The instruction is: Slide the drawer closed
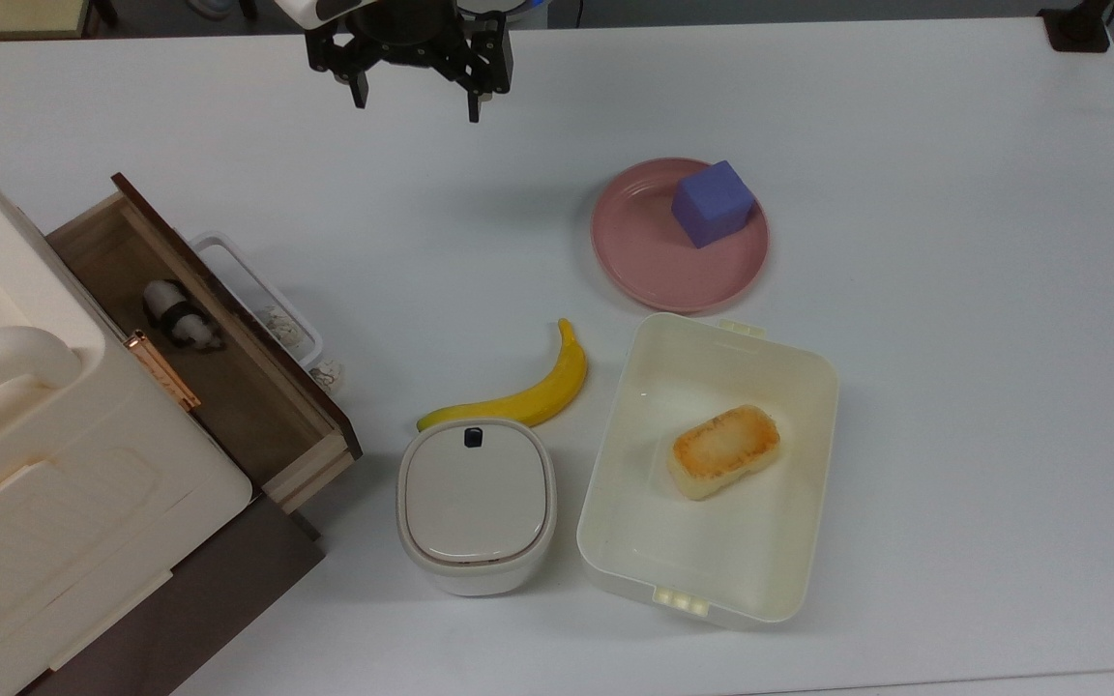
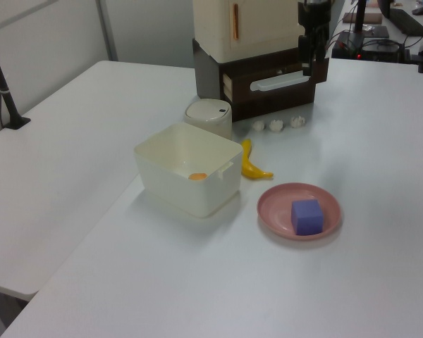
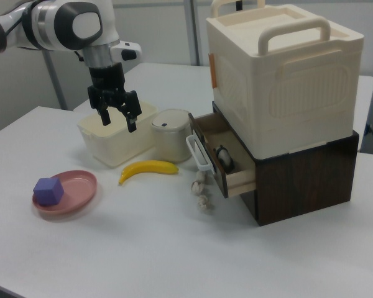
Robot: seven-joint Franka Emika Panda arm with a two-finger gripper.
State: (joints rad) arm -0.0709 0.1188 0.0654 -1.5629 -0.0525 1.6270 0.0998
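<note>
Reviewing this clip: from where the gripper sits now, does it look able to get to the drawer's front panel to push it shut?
Probably yes. The open gripper hangs above bare table, and the stretch between it and the drawer front with its white handle looks unobstructed. The banana and lidded container lie off to the side.

Robot arm raised above the white table (image 1: 905,406), gripper (image 3: 117,119) pointing down, fingers spread apart, holding nothing
</note>
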